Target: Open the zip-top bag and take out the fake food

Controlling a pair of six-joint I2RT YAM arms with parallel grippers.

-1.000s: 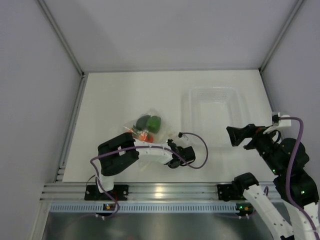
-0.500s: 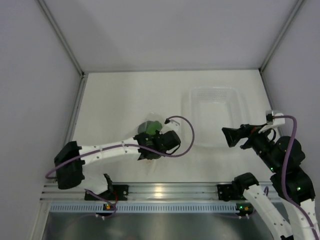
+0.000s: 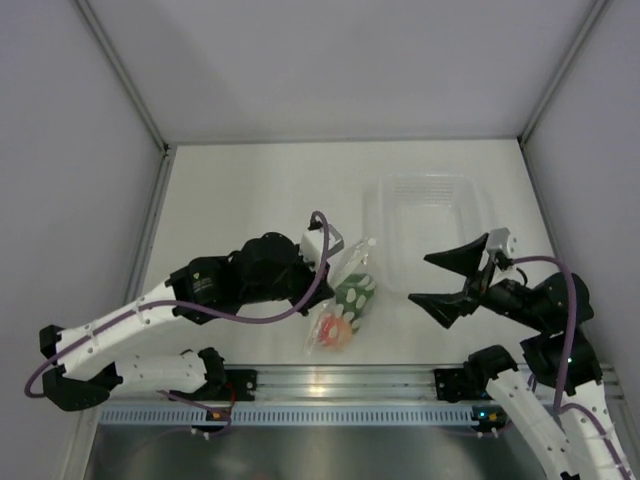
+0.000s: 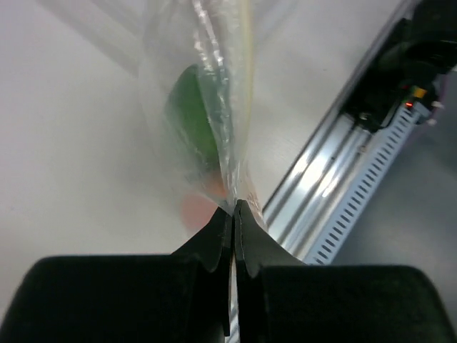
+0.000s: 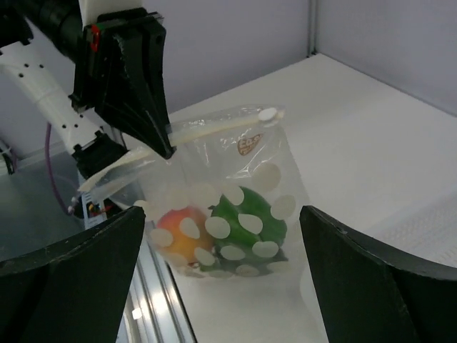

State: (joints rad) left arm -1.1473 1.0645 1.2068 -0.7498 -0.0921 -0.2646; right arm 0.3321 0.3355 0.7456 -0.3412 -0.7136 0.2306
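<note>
The zip-top bag (image 3: 347, 292) is clear with white dots and hangs above the table in front of the left arm. My left gripper (image 3: 337, 258) is shut on the bag's top edge, with its fingertips pinching the plastic in the left wrist view (image 4: 234, 207). Inside the bag are a green pepper (image 5: 246, 214) and an orange-pink peach (image 5: 182, 232), which also show from above (image 3: 336, 330). The avocado and tomatoes are not clearly visible. My right gripper (image 3: 442, 281) is open and empty, just right of the bag and facing it (image 5: 221, 214).
A rigid clear plastic tray (image 3: 430, 188) sits at the back right of the white table. The metal rail (image 3: 320, 381) runs along the near edge just below the hanging bag. Walls enclose the table on three sides.
My left arm swung over the bag, shut on its top edge and lifted it off the table. My right gripper stayed open and moved left toward the bag.
</note>
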